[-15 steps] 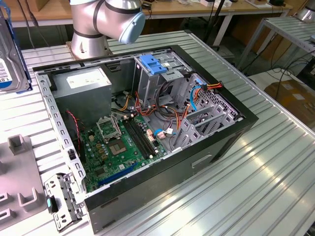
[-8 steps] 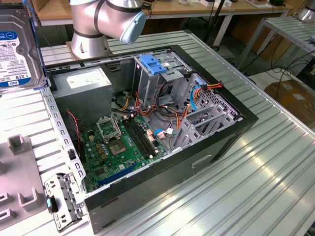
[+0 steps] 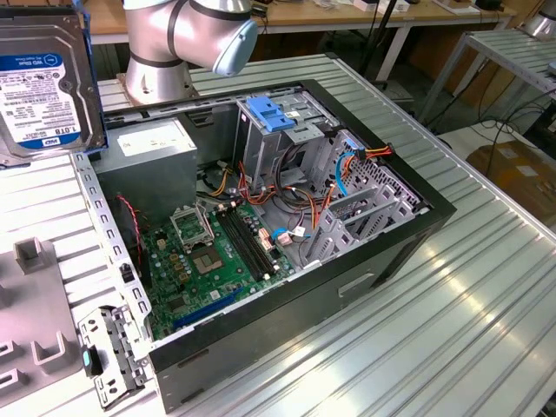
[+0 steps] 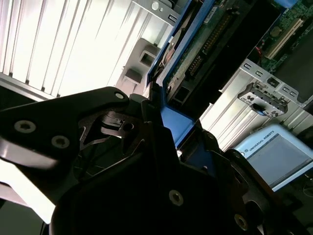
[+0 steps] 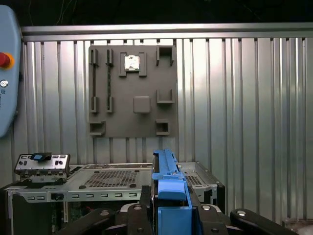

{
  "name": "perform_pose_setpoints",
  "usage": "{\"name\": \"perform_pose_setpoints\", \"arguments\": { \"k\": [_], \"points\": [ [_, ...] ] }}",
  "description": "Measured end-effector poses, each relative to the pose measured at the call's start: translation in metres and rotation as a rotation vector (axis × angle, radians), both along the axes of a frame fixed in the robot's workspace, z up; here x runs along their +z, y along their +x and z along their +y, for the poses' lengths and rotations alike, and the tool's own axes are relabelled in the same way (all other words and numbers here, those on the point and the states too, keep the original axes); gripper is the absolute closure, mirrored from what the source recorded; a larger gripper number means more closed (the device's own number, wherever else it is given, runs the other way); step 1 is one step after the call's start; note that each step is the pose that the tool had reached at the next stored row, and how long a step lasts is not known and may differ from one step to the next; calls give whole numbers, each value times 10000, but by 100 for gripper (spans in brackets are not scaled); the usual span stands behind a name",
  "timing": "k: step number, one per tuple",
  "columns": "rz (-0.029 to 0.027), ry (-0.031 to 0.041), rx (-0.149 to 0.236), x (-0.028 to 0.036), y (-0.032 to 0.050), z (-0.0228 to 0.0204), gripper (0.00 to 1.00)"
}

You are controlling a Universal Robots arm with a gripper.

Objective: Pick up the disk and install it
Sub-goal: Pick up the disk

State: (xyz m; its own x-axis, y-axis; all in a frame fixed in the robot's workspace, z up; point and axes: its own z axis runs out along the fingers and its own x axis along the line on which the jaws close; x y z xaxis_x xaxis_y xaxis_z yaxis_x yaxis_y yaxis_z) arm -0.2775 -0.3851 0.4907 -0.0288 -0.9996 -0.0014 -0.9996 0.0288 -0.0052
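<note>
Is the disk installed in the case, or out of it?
Out. In the first wrist view the gripper clamps the disk; the exterior view shows it apart from the open case.

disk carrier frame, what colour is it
Bright blue. The frame around the disk shows best in the first wrist view.

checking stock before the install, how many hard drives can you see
1. The disk is held up at the exterior view's left, its blue carrier clamped in the gripper in the first wrist view. The drive cage in the case could hide another.
</note>
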Motion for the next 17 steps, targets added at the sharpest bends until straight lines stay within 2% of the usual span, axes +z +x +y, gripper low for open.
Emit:
{"name": "perform_pose_setpoints", "arguments": {
  "k": [12, 17],
  "points": [
    [-1, 0, 1, -1, 289, 0, 63],
    [0, 0, 0, -1, 475, 0, 63]
  ]
}}
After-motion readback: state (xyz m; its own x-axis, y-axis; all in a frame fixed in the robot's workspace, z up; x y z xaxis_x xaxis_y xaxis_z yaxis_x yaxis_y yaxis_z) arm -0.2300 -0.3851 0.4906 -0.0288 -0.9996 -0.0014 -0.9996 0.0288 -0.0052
